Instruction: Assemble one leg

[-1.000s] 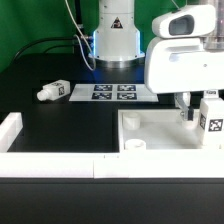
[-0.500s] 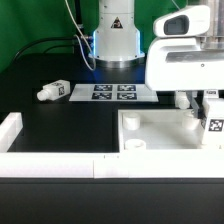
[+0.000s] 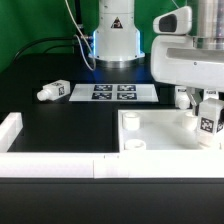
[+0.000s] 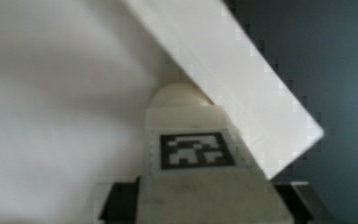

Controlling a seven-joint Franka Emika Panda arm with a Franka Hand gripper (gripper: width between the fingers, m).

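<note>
Nearest, the gripper (image 4: pixel 201 188) was clamped on the leg (image 4: pixel 197 140), its fingers (image 4: pixel 119 198) pressing either side, over the white panel (image 3: pixel 160 138) at the exterior view's right. The step looked like seating the leg in a corner hole; next the gripper would need to let go, turn back and grip again to screw it further. Farther back lay a spare leg (image 3: pixel 53 92) and the marker board (image 3: pixel 112 92). Only square tags showed, no readable writing.

A glossy white arm (image 3: pixel 190 55) with rounded casings and a grey joint cap; behind the end effector (image 3: pixel 200 100), its white base (image 3: pixel 113 40) glows blue, dark cables trailing.
</note>
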